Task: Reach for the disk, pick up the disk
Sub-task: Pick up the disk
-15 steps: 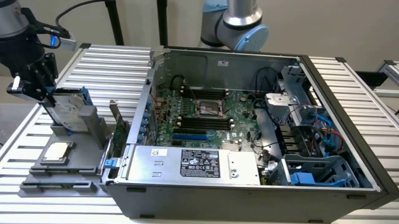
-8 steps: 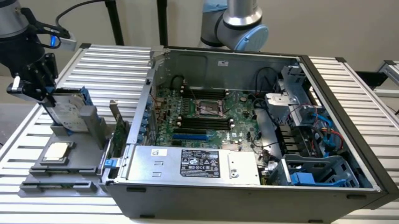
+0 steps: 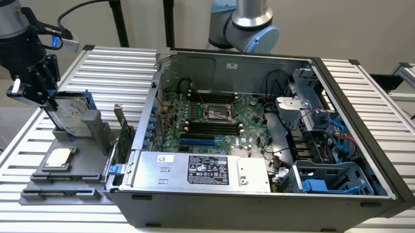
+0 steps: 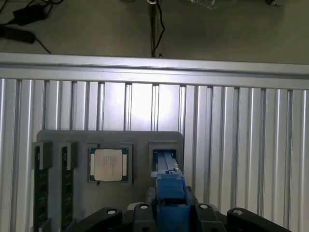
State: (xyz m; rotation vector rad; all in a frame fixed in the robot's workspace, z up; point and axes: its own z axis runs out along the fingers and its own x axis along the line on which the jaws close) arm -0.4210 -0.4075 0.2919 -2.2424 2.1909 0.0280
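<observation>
The disk (image 3: 67, 115) stands on edge in a slot of the grey holder tray (image 3: 61, 187) at the exterior view's left, a silver-grey drive with a white label and blue rails. My black gripper (image 3: 50, 103) is at its upper edge, right against the disk's top. In the wrist view the disk's blue rail (image 4: 168, 186) runs edge-on from the tray slot straight up into the middle of my gripper (image 4: 169, 215), with the black gripper body on both sides of it.
On the same tray lie a small square silver chip (image 4: 108, 165) and two dark memory sticks (image 4: 40, 186). The open computer case (image 3: 259, 131) stands at the exterior view's right of the tray, on a ribbed aluminium table (image 4: 231, 125). A second arm's base (image 3: 250, 26) rises behind the case.
</observation>
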